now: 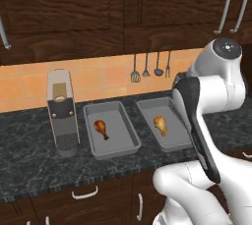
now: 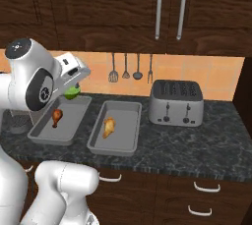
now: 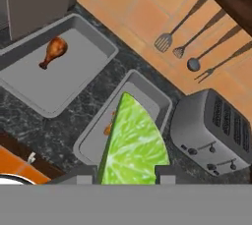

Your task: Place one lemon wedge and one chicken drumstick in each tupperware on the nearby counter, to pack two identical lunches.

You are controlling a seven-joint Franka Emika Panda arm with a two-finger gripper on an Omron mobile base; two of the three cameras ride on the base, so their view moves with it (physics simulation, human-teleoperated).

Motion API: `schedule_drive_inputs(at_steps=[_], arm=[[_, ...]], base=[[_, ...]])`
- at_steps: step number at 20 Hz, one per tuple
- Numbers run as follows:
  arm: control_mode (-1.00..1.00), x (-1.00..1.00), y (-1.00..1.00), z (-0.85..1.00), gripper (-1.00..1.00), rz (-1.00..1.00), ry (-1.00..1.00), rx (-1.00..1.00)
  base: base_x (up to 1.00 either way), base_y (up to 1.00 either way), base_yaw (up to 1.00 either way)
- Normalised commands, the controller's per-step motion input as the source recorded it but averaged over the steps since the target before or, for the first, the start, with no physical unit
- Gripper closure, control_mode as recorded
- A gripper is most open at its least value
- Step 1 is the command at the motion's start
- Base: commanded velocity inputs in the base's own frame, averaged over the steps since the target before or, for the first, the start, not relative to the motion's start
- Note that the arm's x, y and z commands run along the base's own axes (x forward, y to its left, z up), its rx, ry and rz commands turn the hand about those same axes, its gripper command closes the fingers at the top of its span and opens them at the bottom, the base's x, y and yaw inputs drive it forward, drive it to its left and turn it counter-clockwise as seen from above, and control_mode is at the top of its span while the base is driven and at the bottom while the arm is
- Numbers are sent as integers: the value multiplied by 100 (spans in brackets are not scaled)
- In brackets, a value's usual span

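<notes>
We have a drumstick in the left tray (image 1: 112, 130) and another in the right tray (image 1: 166, 126), while our gripper (image 3: 127, 174), clamped on a lemon wedge (image 3: 133, 145), carries it above the counter (image 2: 197, 145); no wedge is placed yet.

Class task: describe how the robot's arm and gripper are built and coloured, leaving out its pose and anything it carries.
The arm has glossy white rounded shells, with dark grey bands at the joints and a grey round cap with small dots on top. The gripper has a white boxy hand and two small dark grey fingers. No cables show.
</notes>
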Motion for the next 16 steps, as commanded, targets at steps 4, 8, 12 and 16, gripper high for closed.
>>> schedule_drive_inputs(at_steps=[4,8,12,16], arm=[[-100,18,9,-52,100,-28,21,-2],[-100,5,-68,-45,100,-26,6,4],[-100,12,-92,-57,100,-18,20,23],[-100,13,-29,-75,100,-2,12,21]], base=[[0,0,0],[0,0,0],[0,0,0],[0,0,0]])
